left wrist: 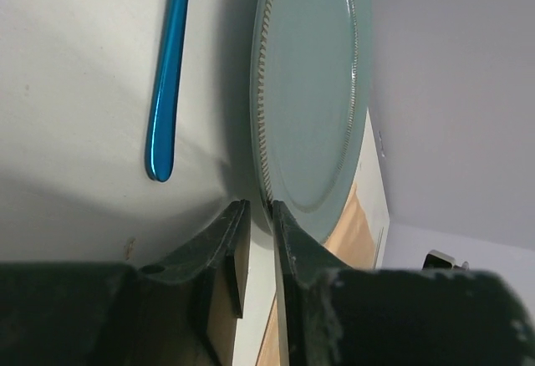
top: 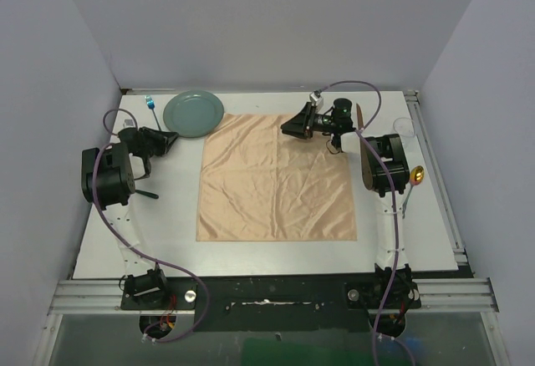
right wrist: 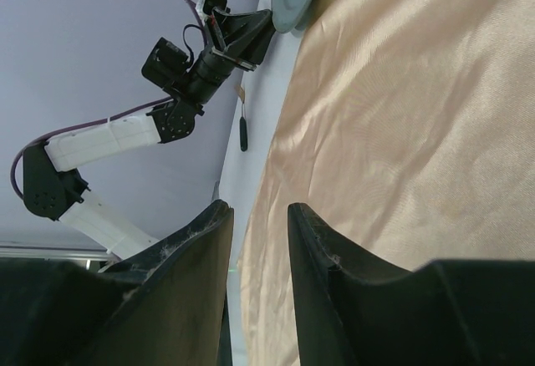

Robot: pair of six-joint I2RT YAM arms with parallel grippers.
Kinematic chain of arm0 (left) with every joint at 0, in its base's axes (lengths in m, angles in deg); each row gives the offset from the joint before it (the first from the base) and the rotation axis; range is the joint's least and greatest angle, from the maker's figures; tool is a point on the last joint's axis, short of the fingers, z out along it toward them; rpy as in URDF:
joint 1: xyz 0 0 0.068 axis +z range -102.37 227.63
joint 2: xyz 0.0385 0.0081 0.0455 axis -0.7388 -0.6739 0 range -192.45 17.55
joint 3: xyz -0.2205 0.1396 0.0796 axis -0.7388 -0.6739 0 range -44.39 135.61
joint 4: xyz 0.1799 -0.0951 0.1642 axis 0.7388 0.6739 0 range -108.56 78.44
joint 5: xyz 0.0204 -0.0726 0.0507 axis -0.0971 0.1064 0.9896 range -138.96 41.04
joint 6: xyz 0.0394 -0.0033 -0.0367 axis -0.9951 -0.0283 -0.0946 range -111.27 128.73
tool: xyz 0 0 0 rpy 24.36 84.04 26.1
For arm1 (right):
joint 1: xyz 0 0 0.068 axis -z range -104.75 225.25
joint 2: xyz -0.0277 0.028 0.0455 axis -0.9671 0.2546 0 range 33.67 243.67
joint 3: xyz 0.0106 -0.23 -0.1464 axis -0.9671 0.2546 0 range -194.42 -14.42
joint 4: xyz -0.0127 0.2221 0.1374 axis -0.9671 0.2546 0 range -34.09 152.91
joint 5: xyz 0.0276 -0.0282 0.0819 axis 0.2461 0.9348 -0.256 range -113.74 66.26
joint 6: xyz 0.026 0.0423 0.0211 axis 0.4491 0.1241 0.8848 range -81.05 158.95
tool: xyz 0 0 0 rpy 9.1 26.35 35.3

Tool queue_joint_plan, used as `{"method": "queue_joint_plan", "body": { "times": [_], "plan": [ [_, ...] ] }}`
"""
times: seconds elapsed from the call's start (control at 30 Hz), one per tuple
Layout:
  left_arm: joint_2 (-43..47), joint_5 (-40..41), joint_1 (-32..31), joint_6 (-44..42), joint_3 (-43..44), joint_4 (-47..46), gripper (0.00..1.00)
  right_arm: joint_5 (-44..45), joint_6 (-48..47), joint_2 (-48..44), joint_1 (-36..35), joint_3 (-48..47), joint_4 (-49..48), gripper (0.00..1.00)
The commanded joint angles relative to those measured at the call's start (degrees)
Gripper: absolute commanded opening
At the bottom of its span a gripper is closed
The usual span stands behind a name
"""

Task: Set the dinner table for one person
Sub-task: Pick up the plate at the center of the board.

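Barely parted: left jaws at the plate's rim

Your left gripper (left wrist: pixel 259 209) straddles the green plate's (left wrist: pixel 309 90) rim, jaws narrow; you cannot tell whether it grips. The dinner table (top: pixel 276 257) lies just beneath. Your right gripper (right wrist: pixel 256 207) hovers part-open, empty, above the peach cloth (right wrist: pixel 401 132).

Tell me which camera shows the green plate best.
Top external: the whole round plate is visible, lying at the table's far left beside the cloth. Left wrist shows it close but cropped, rim entering the left tool. Right wrist catches a sliver at the frame's top.
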Motion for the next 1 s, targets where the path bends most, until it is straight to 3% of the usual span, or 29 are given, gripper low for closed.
{"method": "queue_joint_plan", "body": {
  "times": [0.0,0.43,0.8,0.97],
  "plan": [
    [-2.15,2.06,-0.60,-0.26,-1.00,-0.64,0.14,-1.91,0.10,-2.61,0.47,0.05,-3.35,0.34],
    [-5.79,1.89,-1.08,2.93,-0.41,-6.48,0.18,-2.58,-0.23,-2.44,0.64,-0.10,-2.72,0.34],
    [-9.79,-0.18,-1.98,12.37,-3.32,-24.23,0.22,-3.34,-1.31,-2.17,0.82,-0.69,-0.98,0.34],
    [-8.88,0.04,-2.31,12.98,-3.88,-26.15,0.22,-3.16,-2.51,-2.08,0.90,-0.96,0.58,0.34]
  ]
}}
